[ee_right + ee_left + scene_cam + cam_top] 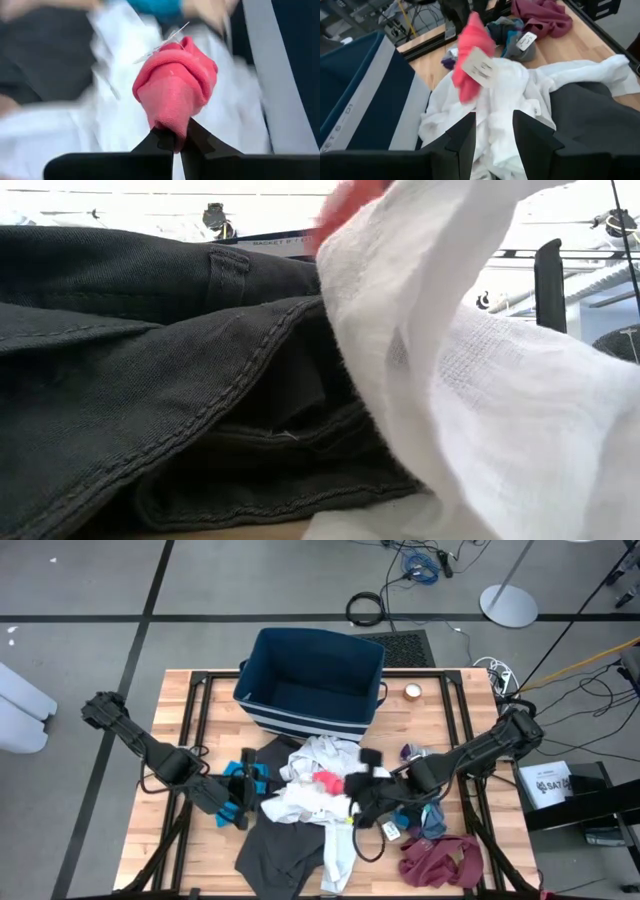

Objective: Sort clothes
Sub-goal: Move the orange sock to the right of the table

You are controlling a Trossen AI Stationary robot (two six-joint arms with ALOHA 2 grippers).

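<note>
Dark grey fabric (150, 380) with heavy stitched seams is filling the low view, with a white woven garment (480, 380) draping over it on one side. From above, that dark grey piece (283, 852) is lying at the table's front edge, the white garment (310, 790) is spreading across the middle of the table (200, 840), and a maroon top (440, 860) is sitting crumpled toward the front right corner. Small grey-blue socks (432, 815) with a tag are resting just behind the maroon top.

Only the right wrist view is showing the grip clearly: the right gripper (177, 137) is pinching a red-pink cloth (175, 85) tight between its closed fingers, holding it above the white garment. The left wrist view is showing the same red-pink piece with a pale tag hanging off it, which the overhead view barely resolves.

The left gripper (492, 132) is standing with its fingers parted and empty over the white garment's edge, beside a bright blue item (250, 780) left of the pile.

The dark blue bin (310, 680) with white stripes is sitting at the table's back edge, and its inside is looking bare.
</note>
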